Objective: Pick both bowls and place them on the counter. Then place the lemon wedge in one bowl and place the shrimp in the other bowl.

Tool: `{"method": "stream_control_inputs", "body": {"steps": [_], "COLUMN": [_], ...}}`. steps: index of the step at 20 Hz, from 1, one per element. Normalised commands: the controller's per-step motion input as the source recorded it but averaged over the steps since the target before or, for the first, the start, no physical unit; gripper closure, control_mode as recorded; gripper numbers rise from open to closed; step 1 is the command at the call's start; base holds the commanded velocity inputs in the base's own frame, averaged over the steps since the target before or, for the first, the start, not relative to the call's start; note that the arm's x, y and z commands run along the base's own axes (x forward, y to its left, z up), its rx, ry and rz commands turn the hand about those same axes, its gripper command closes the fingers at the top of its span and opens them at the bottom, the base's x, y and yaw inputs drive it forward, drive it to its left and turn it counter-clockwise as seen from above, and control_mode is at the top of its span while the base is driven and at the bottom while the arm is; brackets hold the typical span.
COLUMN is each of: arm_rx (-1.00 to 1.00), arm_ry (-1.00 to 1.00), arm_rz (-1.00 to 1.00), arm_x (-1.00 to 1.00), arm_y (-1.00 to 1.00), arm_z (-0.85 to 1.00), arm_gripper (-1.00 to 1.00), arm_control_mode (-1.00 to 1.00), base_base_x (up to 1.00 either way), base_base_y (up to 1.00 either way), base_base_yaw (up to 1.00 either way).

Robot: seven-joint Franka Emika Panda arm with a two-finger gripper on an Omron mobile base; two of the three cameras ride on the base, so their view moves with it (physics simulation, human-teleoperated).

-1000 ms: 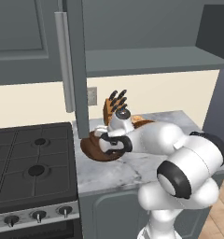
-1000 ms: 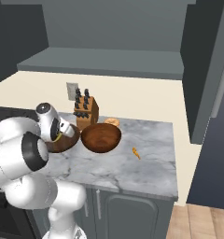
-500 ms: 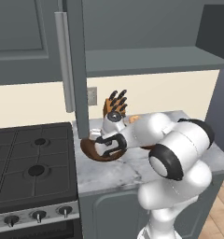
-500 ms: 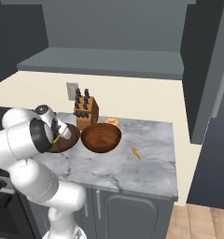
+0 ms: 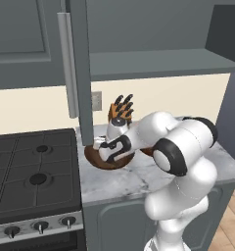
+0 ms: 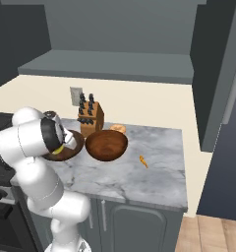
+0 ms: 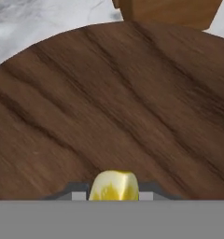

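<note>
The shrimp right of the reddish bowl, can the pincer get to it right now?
Probably not yet. The pincer is shut on the lemon wedge over the dark bowl. The shrimp lies uncovered right of the reddish bowl.

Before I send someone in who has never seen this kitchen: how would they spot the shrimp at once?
Start at the marbled counter right of the black stove. On it stands a knife block, with a deep reddish-brown bowl in front. The shrimp lies on the open counter right of that bowl: a small, thin, bright orange piece, unlike the yellow lemon wedge held in the pincer.
</note>
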Motion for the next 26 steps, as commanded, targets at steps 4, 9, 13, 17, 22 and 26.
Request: {"method": "stream_control_inputs", "body": {"steps": [4, 9, 13, 17, 22, 26], "arm_rx": [0.00, 0.00, 0.00, 0.00, 0.00, 0.00], "arm_ry": [0.07, 0.02, 0.00, 0.00, 0.00, 0.00], "arm_rz": [0.01, 0.01, 0.01, 0.00, 0.00, 0.00], "arm_x": [0.14, 0.03, 0.03, 0.02, 0.03, 0.03], "arm_y": [0.00, 0.00, 0.00, 0.00, 0.00, 0.00], "arm_z": [-0.16, -0.14, -0.12, -0.13, -0.13, -0.10], "arm_gripper": [1.00, 1.00, 1.00, 1.00, 1.00, 1.00], "arm_control_mode": [-1.00, -1.00, -1.00, -1.00, -1.00, -1.00], "base_base_x": [0.00, 0.00, 0.00, 0.00, 0.00, 0.00], "base_base_y": [0.00, 0.00, 0.00, 0.00, 0.00, 0.00], "base_base_yaw": [0.00, 0.00, 0.00, 0.00, 0.00, 0.00]}}
